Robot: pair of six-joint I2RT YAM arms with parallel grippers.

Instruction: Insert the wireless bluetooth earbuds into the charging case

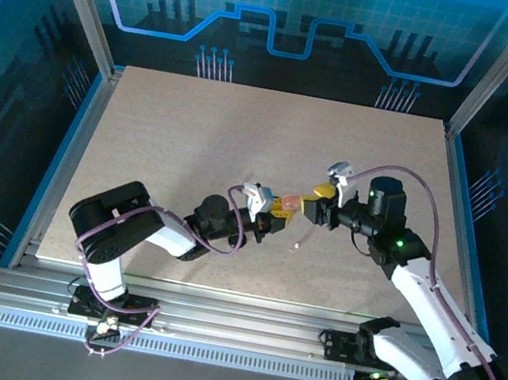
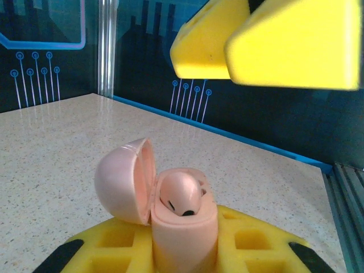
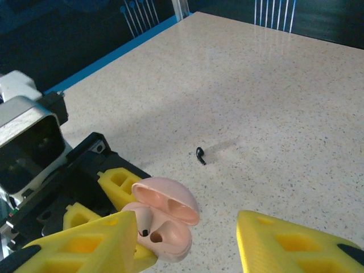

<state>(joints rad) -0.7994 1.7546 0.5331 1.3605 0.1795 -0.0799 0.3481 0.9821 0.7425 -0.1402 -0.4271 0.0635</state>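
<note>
Yellow fingers (image 3: 284,244) of the right gripper (image 3: 186,227) are spread apart over the charging case (image 2: 185,227), which is clamped, lid (image 2: 122,179) open, by the left gripper (image 1: 274,215). One pale earbud (image 2: 181,193) is seated inside; a black earbud (image 3: 200,155) is seen lying on the table (image 3: 273,85). Withdrawal should be made straight, clear of the lid.

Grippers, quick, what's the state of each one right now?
Left gripper: closed, holding the charging case.
Right gripper: open, holding nothing.
</note>
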